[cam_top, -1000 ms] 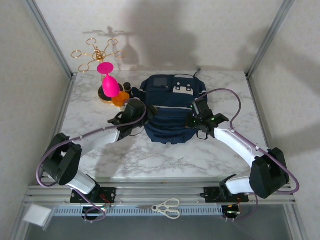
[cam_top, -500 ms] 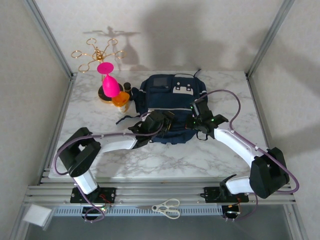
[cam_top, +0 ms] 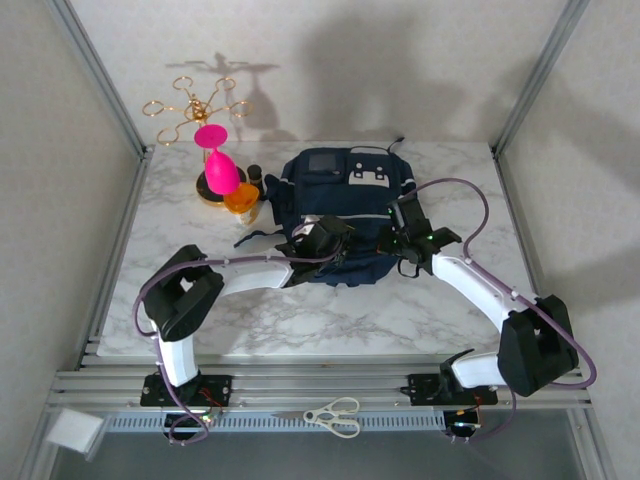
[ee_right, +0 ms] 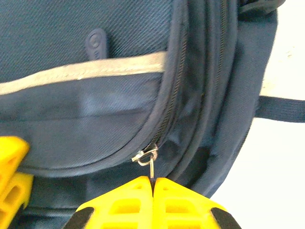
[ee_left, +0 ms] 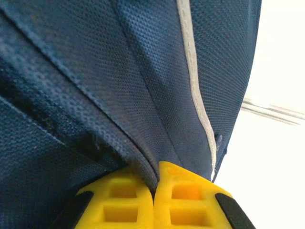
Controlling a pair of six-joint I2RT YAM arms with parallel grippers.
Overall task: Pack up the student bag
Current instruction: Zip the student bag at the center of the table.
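Navy-blue fabric backpack (cam_top: 340, 195) lies front-up, mid-rear of the white marble surface (cam_top: 400, 310). Left jaws together, pinching a fold of its fabric. Right jaws together, clamped on small metal zip pull (ee_right: 147, 157) at front pocket.

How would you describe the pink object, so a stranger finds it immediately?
Start from the navy student bag on the marble table. Left of it, at the back, stands the pink object: the only pink thing, with an orange one beside it.
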